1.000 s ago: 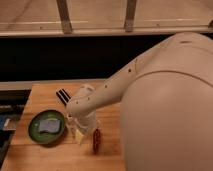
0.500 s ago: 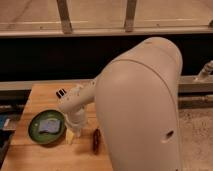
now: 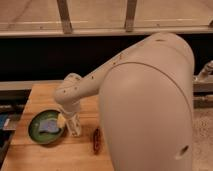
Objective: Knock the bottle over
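The big white arm shell has swung left. The gripper [image 3: 74, 126] (fingers open) points down at lower left beside the round green plate [image 3: 37, 134] on the wooden table [image 3: 45, 95]; I cannot make out the bottle.

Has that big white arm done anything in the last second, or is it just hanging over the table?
It has moved. The arm has swung in front of the camera, and its gripper has moved over the wooden table, just beside the green plate. Its fingers are open, and the bottle is not clearly visible. The plate and the dark reddish object stayed where they were.
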Controlling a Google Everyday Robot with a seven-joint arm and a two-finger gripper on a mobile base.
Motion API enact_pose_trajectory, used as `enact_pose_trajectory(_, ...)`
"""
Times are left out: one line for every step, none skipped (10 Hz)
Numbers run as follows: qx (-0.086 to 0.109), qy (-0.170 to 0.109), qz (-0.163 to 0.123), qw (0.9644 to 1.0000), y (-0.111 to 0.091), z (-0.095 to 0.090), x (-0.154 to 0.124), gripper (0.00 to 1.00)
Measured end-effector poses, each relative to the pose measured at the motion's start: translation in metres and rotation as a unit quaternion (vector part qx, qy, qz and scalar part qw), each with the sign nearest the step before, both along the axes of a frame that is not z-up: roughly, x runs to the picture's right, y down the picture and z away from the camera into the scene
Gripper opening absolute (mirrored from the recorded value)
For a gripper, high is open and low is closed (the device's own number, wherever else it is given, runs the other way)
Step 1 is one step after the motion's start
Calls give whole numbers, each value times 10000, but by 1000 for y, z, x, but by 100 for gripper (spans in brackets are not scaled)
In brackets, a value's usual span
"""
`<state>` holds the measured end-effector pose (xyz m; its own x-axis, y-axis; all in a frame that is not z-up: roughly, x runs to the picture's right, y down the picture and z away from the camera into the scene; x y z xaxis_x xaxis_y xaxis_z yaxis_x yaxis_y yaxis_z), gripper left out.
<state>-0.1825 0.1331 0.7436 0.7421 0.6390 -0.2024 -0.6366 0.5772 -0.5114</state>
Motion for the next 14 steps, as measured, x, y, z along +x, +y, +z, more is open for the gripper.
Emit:
enact_pose_trajectory(246,83,210,9994,-17,6,5,76)
enact_pose_trajectory(551,286,562,9965,-39,15,16,76)
enact_pose_trajectory(747,509,852,9923,-53,22,28,76)
enact_pose_trajectory(978,861,1176,9845,-69,31,45,76)
enact_pose_trajectory(1125,1122,1391,9774,-77,34,61,76)
enact_pose_trajectory(1217,1376,1549,9707,-80,33,82,76)
enact_pose_trajectory(1255,1525,1665,9661,-81,29,100,76)
enact_pose_trajectory(1246,1695,1812,9607,-80,22,131,76)
enact_pose_trajectory(1211,1750,1833,9597,-79,19,147,76)
enact_pose_trajectory(932,1852,1664,9640,-72,8,190,76)
enact_pose_trajectory(464,1884,1187,9738,-63,4,209,76)
enact_pose_trajectory(175,1865,804,9790,-56,3,215,76)
enact_pose_trajectory(17,1869,606,9805,-51,3,216,76)
enact_pose_trajectory(-88,1886,498,9807,-47,4,216,76)
